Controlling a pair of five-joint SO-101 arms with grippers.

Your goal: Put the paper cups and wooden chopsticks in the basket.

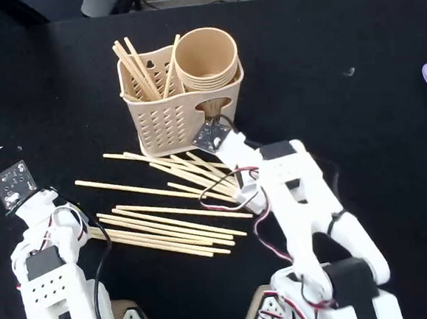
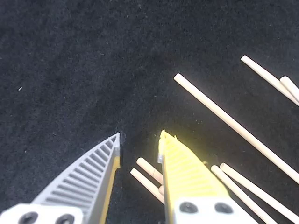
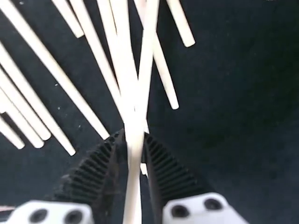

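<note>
Chopsticks (image 1: 166,218) lie loose on the black table (image 1: 345,134) just beside the basket (image 1: 162,123), which holds the stacked paper cups (image 1: 205,57) and a few sticks. Light, stiff and smooth, they likely roll and pivot, so mid-length is the safest hold. The right gripper (image 3: 134,135) is clamped on one chopstick (image 3: 145,70); the left gripper (image 2: 139,135) stands open over stick ends.

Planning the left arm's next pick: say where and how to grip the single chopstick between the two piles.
I'd grip the single chopstick near its free end, where bare table shows either side. Bring the left claw straight down, open across it; its far end meets the pile.
</note>
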